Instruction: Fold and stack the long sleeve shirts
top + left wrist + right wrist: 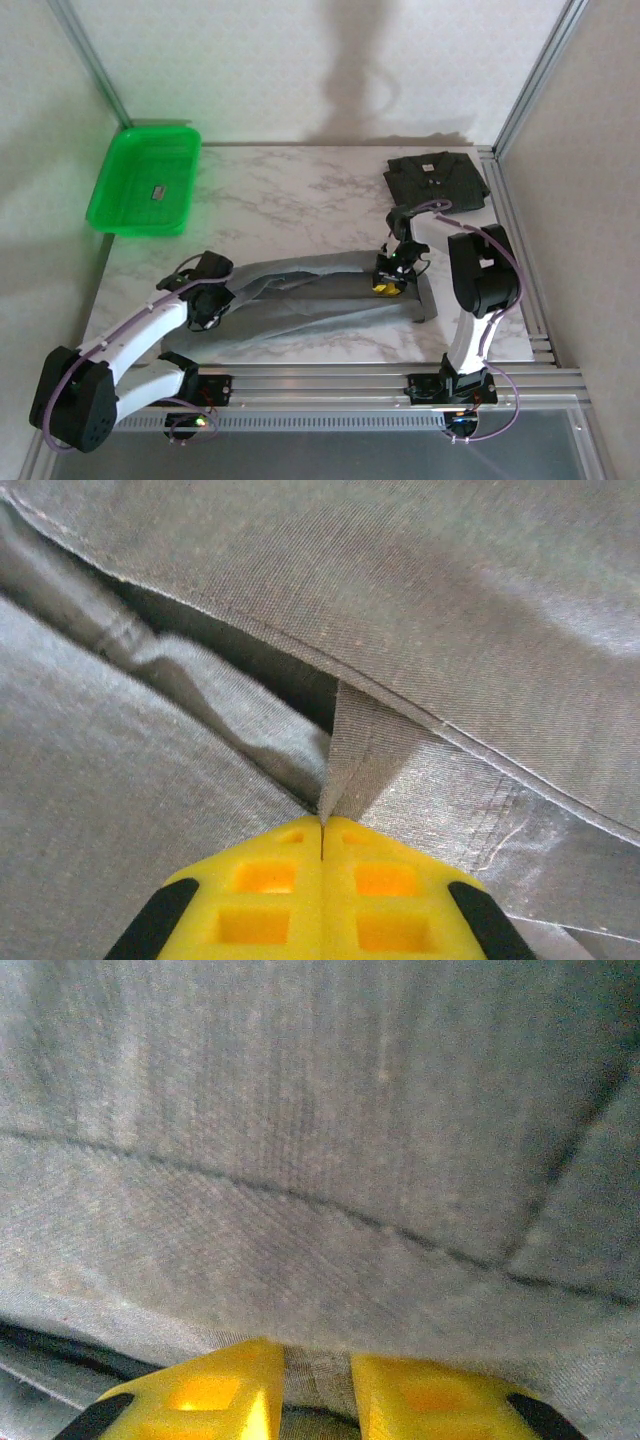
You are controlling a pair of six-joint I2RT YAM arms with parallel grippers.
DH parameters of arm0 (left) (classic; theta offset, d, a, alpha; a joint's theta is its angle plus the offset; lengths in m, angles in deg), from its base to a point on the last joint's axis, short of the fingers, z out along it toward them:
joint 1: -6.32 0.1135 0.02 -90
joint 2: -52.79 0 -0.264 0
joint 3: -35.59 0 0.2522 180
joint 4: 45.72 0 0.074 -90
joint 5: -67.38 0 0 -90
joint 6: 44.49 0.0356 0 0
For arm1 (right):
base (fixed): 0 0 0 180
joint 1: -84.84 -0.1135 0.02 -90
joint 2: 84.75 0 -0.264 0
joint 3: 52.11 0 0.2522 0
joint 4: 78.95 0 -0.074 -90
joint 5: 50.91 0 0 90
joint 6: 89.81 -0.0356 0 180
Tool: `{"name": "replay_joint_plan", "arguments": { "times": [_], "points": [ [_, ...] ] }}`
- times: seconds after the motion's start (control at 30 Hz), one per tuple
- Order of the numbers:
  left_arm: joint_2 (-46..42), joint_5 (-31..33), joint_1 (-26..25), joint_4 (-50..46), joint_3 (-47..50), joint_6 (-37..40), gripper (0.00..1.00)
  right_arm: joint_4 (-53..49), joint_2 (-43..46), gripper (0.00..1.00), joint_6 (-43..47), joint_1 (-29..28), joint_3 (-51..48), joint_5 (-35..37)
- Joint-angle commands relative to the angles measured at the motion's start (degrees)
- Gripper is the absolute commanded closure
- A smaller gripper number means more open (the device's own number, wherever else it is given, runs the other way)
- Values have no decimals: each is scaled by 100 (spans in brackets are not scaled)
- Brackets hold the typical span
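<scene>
Grey cloth runs across the lower middle of the top external view. The grey shirt [320,300] lies drawn out in a long band on the marble table [290,195]. The left gripper [222,298] is at its left end and the right gripper [390,280] is on its right part. Taking both ends at once would, I judge, let the arms carry one edge over together so the fold lands straight. The charcoal shirt [435,178] sits folded in the upper right of the frame, well apart, and looks like the base for the stack. A green tray [120,215] stands at the upper left, clear of the work.

In the left wrist view, at bottom centre, the left claw's yellow fingers [250,900] are pressed together. A thin ridge of the grey shirt rises from the seam between them, so they are pinching one fold of cloth. A hemmed edge crosses from upper left to lower right with a dark gap under it, which shows one layer lying over another.

The right wrist view shows two yellow fingers [220,1395] along the bottom edge, a little apart, with grey cloth in the gap. A seamed panel of the same shirt lies above them. Whether they have a firm bite on it I cannot tell. The fold looks to be the step in hand, and the stacking is not yet done.
</scene>
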Motion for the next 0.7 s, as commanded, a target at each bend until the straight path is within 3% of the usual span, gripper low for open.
{"name": "replay_joint_plan", "arguments": {
  "times": [0.0,0.37,0.67],
  "points": [
    [93,587,76,-572,-221,392,100,-146,-369,74,-57,-231,-36,664],
    [429,1431,213,-831,-499,976,100,-175,-447,76,-67,-275,2,713],
    [777,1759,287,-927,-508,721,100,-193,-482,76,-83,-271,7,692]
  ]
}}
